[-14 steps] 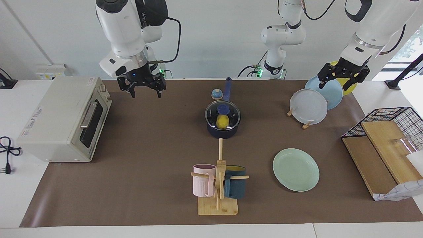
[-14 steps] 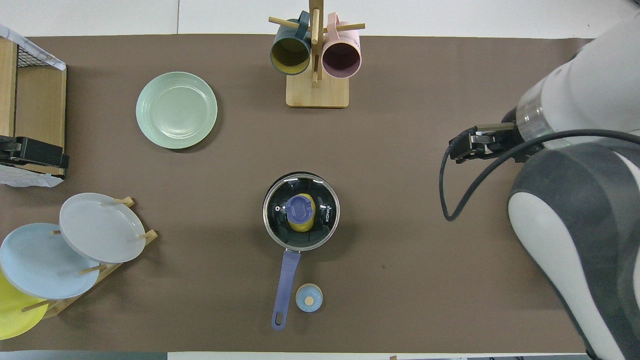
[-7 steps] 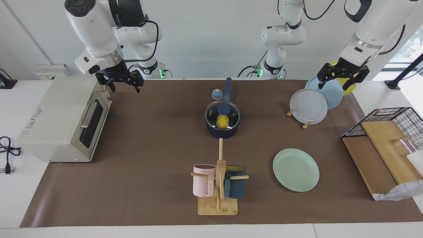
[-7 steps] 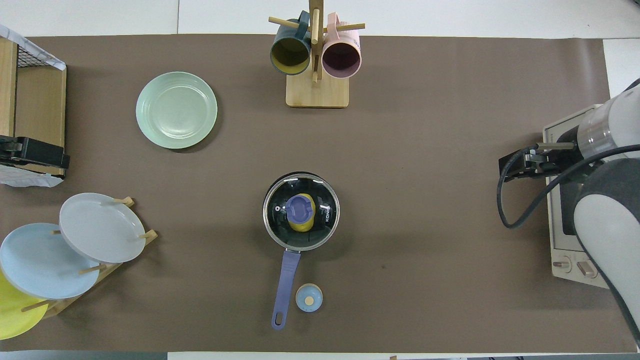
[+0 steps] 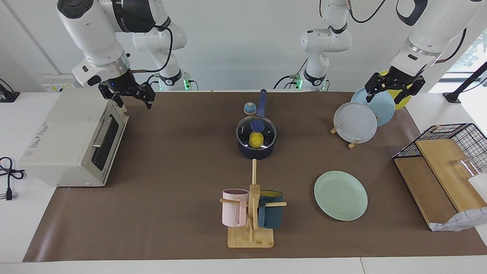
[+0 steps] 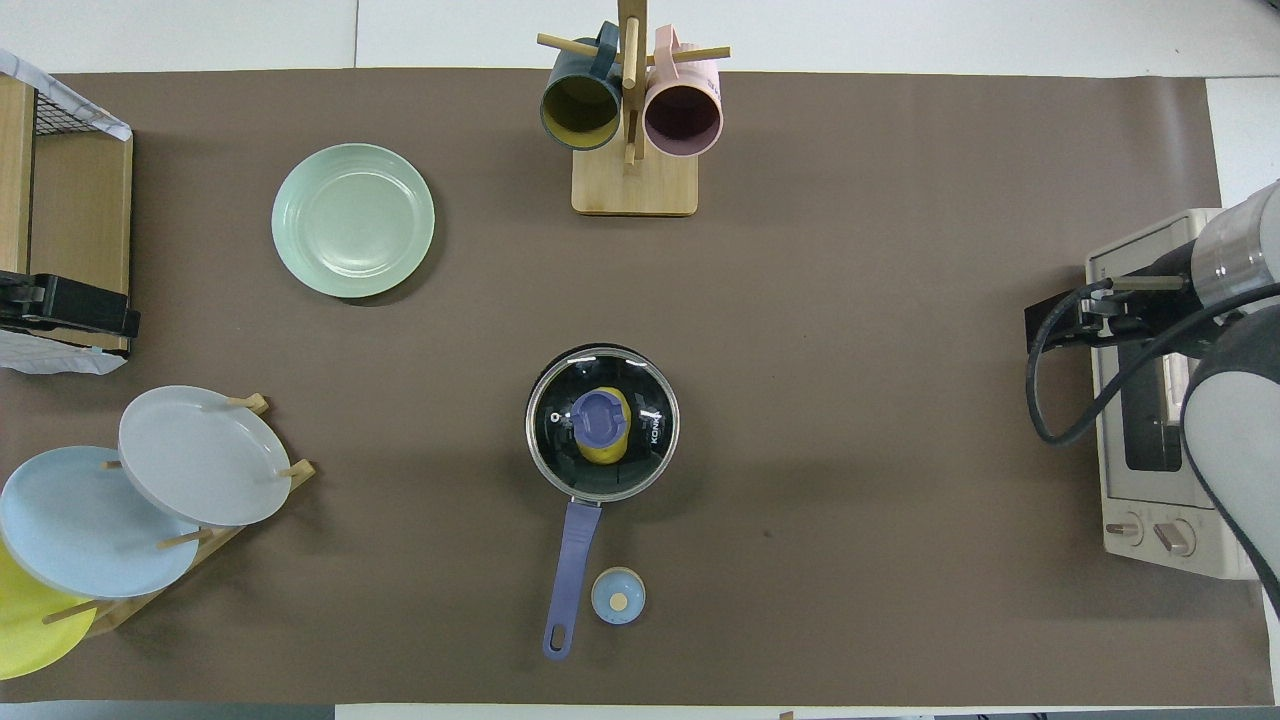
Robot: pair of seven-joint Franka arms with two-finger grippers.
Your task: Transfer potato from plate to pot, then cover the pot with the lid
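The navy pot stands mid-table, its long blue handle pointing toward the robots. The clear glass lid with its blue knob sits on the pot. Through the glass shows the yellow potato, inside the pot. The mint-green plate lies bare, farther from the robots toward the left arm's end. My right gripper hangs open and holding nothing over the mat's edge by the toaster oven. My left gripper waits open and holding nothing near the plate rack.
A toaster oven fills the right arm's end. A wooden mug tree with a pink and a teal mug stands farther out than the pot. A rack of upright plates, a wire basket with boards and a small blue dome are also here.
The right arm has swung away from the table's middle toward the toaster oven, its gripper open throughout. Pot, lid, potato and left arm have stayed put.
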